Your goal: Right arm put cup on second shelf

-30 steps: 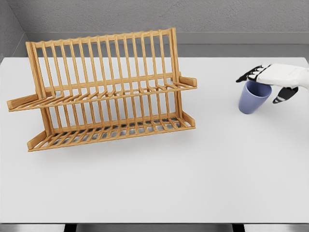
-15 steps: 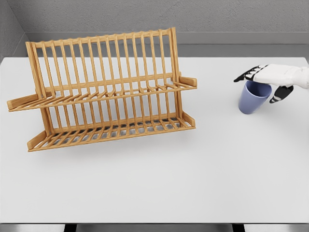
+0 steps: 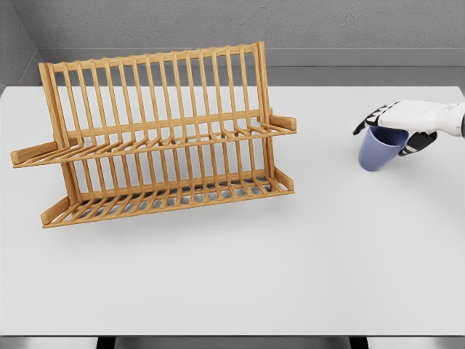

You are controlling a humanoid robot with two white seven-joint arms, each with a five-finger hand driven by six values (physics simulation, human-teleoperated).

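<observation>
My right hand [image 3: 402,125] curled over the rim of the blue cup [image 3: 379,151] on the counter [image 3: 290,254], well right of the wooden rack [image 3: 156,138].

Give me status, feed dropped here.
Right hand over blue cup rim, grip unconfirmed. Cup on table, right of wooden rack. Path clear. Left arm unseen.

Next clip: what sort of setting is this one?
Likely a simulated kitchen-style tabletop test scene: a plain white table, a two-tier wooden dish rack, a blue-purple cup under the white right hand, and bare grey walls.
</observation>
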